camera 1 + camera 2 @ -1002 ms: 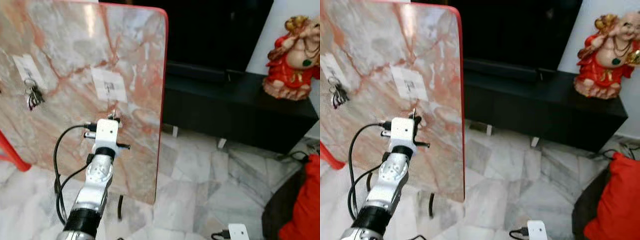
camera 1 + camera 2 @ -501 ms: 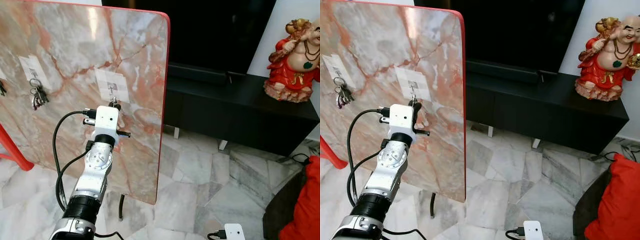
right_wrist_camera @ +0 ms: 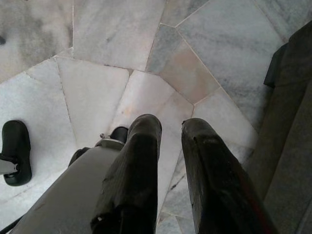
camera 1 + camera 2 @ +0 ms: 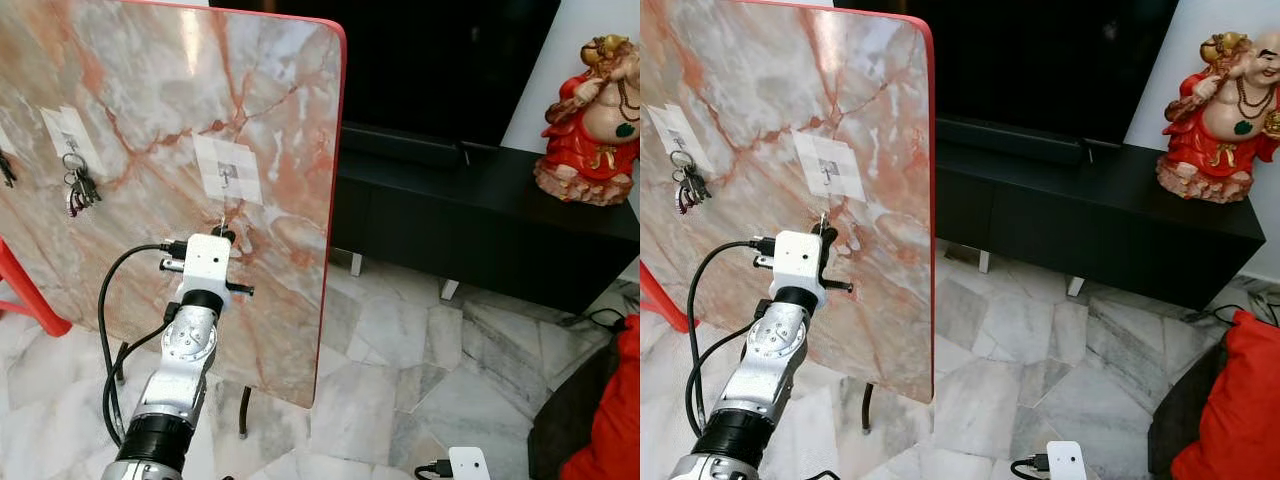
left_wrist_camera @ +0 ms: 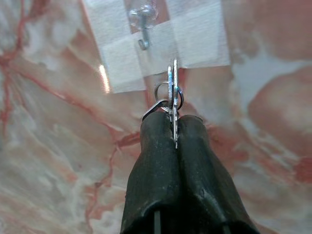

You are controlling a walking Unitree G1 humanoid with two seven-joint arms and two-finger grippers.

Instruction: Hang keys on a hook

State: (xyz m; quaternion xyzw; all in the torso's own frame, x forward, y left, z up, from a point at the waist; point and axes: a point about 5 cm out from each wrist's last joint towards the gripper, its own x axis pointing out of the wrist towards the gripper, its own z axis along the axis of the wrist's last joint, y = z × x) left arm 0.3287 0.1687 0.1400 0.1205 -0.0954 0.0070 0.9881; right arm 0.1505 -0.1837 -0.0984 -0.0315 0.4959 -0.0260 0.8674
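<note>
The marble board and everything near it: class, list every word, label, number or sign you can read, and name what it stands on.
No readable text anywhere.
Adhesive patch behind the hook on the marble board: blank, no print.
Second patch, where a key bunch hangs: blank.
Keys in the left tool: any stamping too small to read.
White camera housing: no marking legible.
Red figurine: no lettering visible.

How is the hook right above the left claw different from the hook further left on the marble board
The hook above the left claw is bare: the right-hand hook carries nothing, while the far hook already holds a key bunch. The right-hand hook has the claw's keys held just below it, not yet on it; nothing is near the far one. Both sit on pale square pads stuck to the marble board.
</note>
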